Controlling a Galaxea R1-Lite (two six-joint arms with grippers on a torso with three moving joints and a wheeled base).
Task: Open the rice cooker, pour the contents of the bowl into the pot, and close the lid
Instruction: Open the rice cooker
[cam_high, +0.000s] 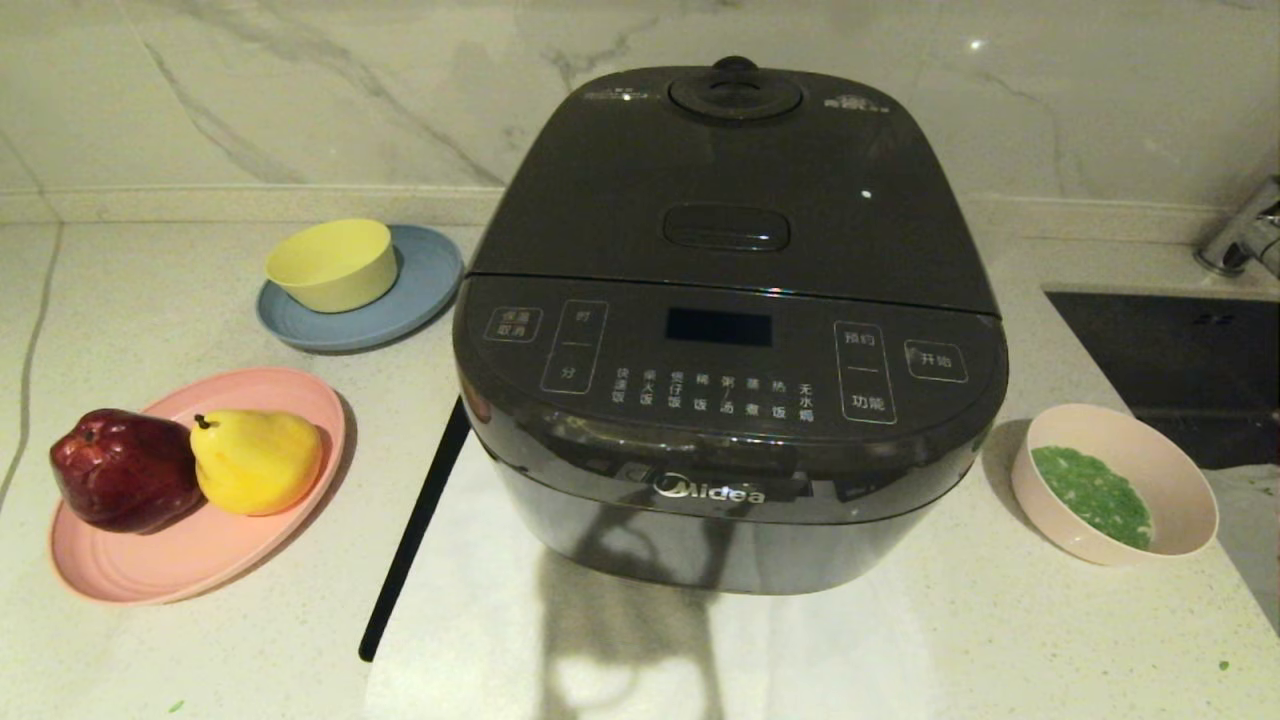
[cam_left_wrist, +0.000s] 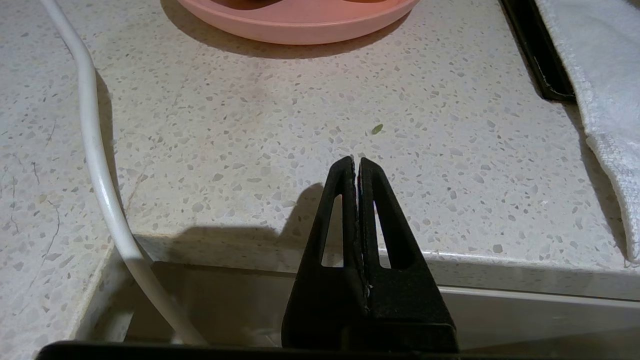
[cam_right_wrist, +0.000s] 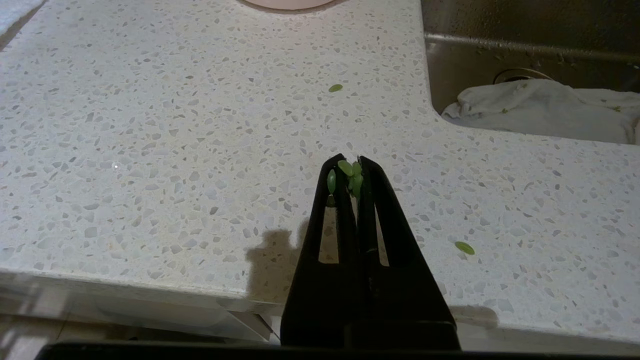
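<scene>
The large dark grey rounded-square Midea rice cooker (cam_high: 730, 330) stands mid-table on a white cloth (cam_high: 640, 640), its hinged dark grey lid (cam_high: 735, 190) down. To its right sits the pale pink shallow round bowl (cam_high: 1175, 480) holding the bright green chopped contents (cam_high: 1092, 495). To the left, a flat pink plate (cam_high: 150, 570) carries a dark red apple (cam_high: 122, 468) touching a yellow pear (cam_high: 255, 460). Behind it, a small yellow bowl (cam_high: 332, 265) rests on a blue plate (cam_high: 420, 290). The speckled pale stone table (cam_high: 1000, 640) meets a dark sink (cam_high: 1170, 350) at far right.

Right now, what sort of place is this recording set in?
Most likely a home kitchen: a speckled stone countertop, a sink with a tap to the right, and a rice cooker.
</scene>
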